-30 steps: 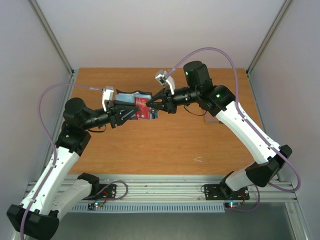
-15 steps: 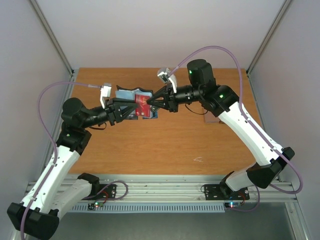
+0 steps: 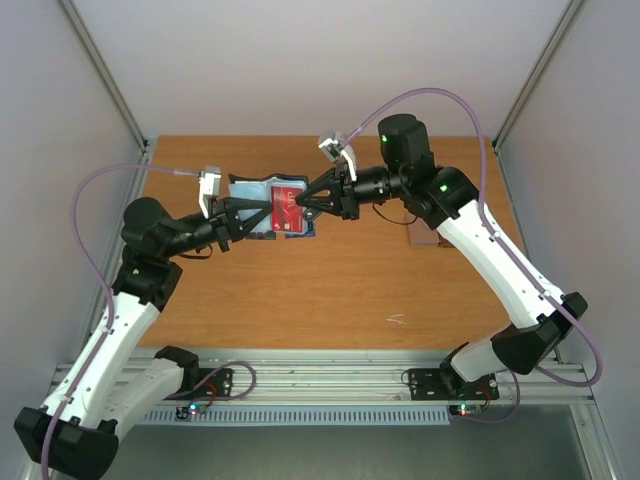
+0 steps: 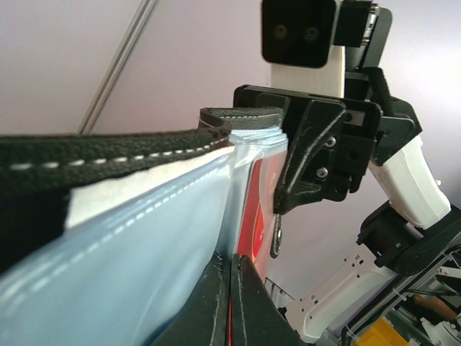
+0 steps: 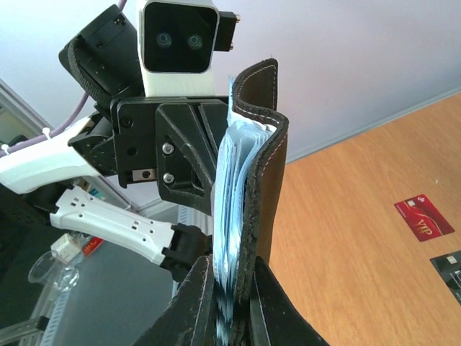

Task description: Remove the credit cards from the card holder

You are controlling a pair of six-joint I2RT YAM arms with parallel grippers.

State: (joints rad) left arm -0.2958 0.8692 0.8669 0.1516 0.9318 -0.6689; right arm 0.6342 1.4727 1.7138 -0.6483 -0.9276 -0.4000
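**While it is clamped from both sides, the holder (image 5: 263, 187) hangs above the table (image 5: 346, 238)**

Where your left gripper (image 4: 230, 265) meets the holder, its fingers are pressed flat together with a sliver of red between them. It pinches the edge of the red card (image 4: 250, 209), which stands in the holder's open mouth beside the pale blue pockets (image 4: 144, 238). Your right gripper (image 5: 230, 272) comes in from the other side and is clamped on the black outer wall and the pocket stack, so the holder stands upright. In the top view you see the two grippers tip to tip over the far half of the table, the holder between them and off the surface. Beyond, on the wood, a red VIP card (image 5: 425, 216) lies flat, with a black card (image 5: 448, 265) near it, cut off by the frame edge; both are well apart from the holder. Farther right, a brown piece (image 3: 421, 238) lies mostly hidden under your right arm.
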